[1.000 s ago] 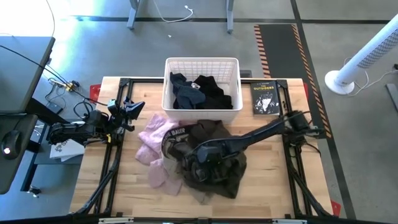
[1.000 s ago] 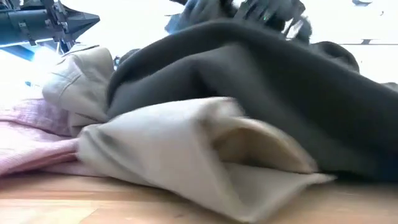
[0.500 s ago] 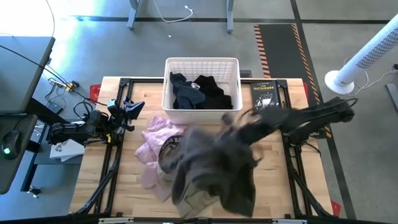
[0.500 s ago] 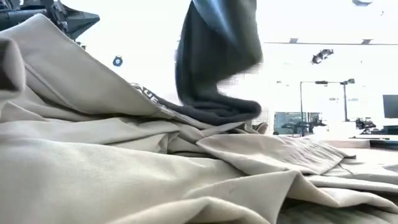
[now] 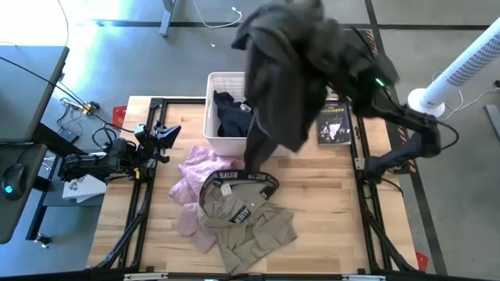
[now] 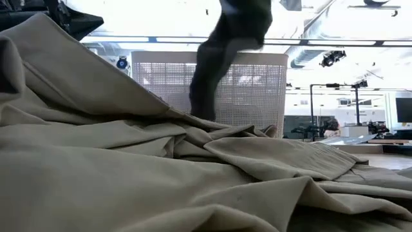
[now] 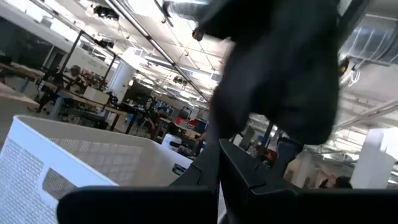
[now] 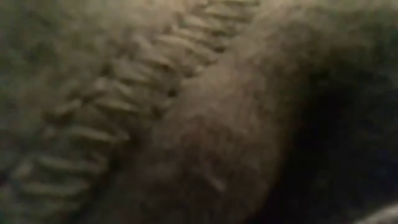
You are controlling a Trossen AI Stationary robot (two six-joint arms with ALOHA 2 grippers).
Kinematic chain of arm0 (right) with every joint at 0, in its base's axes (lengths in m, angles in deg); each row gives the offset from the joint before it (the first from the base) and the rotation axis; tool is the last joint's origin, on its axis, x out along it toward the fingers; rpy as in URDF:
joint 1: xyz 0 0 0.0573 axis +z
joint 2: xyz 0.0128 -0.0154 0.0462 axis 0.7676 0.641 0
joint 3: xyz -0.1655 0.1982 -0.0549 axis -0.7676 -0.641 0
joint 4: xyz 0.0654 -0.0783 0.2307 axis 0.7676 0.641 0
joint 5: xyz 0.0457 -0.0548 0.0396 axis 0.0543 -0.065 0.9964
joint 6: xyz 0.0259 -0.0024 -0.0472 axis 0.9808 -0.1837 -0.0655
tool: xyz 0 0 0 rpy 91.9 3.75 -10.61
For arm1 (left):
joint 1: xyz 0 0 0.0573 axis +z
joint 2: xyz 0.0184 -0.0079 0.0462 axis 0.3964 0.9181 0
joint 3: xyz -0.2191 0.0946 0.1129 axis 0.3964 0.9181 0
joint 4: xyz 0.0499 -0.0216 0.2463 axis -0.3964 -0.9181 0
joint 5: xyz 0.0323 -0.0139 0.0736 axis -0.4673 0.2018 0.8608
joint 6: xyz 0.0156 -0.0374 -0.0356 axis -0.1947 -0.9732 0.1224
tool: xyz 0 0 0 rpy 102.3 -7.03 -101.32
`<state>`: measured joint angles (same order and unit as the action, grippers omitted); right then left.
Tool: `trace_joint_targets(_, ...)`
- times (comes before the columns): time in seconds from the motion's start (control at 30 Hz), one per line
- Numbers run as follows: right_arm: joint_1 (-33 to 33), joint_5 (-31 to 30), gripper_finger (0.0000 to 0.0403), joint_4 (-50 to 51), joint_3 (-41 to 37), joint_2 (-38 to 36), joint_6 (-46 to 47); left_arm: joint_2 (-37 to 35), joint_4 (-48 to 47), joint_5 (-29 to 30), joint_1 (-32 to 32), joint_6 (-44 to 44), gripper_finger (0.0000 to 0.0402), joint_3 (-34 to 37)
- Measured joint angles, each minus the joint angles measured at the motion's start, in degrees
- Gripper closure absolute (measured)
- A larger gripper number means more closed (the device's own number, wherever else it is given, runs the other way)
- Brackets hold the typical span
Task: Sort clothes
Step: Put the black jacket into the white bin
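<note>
The olive-brown garment [image 5: 293,70] hangs high over the white basket [image 5: 215,86], held up by my right arm [image 5: 391,101]. The garment hides my right gripper. It also shows in the low view [image 6: 225,58] and fills the right wrist view [image 8: 186,112]. The khaki trousers [image 5: 246,222] lie crumpled at mid-table, black lettered waistband [image 5: 234,178] up, with the pale pink garment [image 5: 191,176] beside them on the left. A navy garment [image 5: 230,117] lies in the basket. My left gripper [image 5: 166,137] waits shut at the table's left edge. My right gripper is shut on the olive-brown garment, but the cloth covers the fingers, so the part held cannot be told. The garment hangs slack below the hold, and its lower end [image 5: 254,160] reaches down in front of the basket [image 6: 203,109]. I cannot tell whether it touches the trousers.
A small black book [image 5: 334,125] lies on the table right of the basket. The black frame rails run along the table's left [image 5: 144,203] and right [image 5: 367,211] sides. Bare wood [image 5: 328,203] shows right of the trousers.
My right gripper has risen fast and gone toward the table's far edge, carrying the olive-brown garment. The garment has been lifted off the khaki trousers and now hangs over the basket. The trousers, uncovered, have stayed on the table.
</note>
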<state>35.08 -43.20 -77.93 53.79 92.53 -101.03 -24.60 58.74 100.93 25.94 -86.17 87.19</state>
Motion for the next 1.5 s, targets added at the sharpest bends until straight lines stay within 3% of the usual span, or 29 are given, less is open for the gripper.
trace_joint_targets(0.23,-10.00,4.00,0.0336,36.13,12.23,15.43,7.27,0.00,0.01,0.22,-0.01,0.82,0.0401,0.00)
trace_joint_targets(0.37,-13.06,2.24,0.0286,52.96,13.56,22.74,7.29,0.00,0.01,0.09,0.00,0.79,0.0401,0.00)
trace_joint_targets(0.53,-15.32,1.81,0.0236,64.95,13.77,28.85,6.24,0.00,0.01,-0.02,-0.02,0.52,0.0401,0.00)
trace_joint_targets(0.77,-14.84,-6.80,0.0206,69.77,15.77,28.88,5.51,0.00,0.01,0.21,-0.02,0.84,0.0401,0.00)
trace_joint_targets(1.03,-9.93,-15.58,0.0205,77.25,33.61,27.80,3.81,0.00,0.01,0.46,-0.02,0.86,0.0401,0.00)
trace_joint_targets(1.27,-4.32,-11.67,0.0204,78.09,37.31,27.93,-1.83,0.00,0.03,0.00,-0.02,0.34,0.0401,0.00)
trace_joint_targets(1.5,-8.72,-3.91,0.0206,72.71,23.89,30.64,2.89,0.00,0.03,-0.33,0.00,-1.08,0.0401,-0.02)
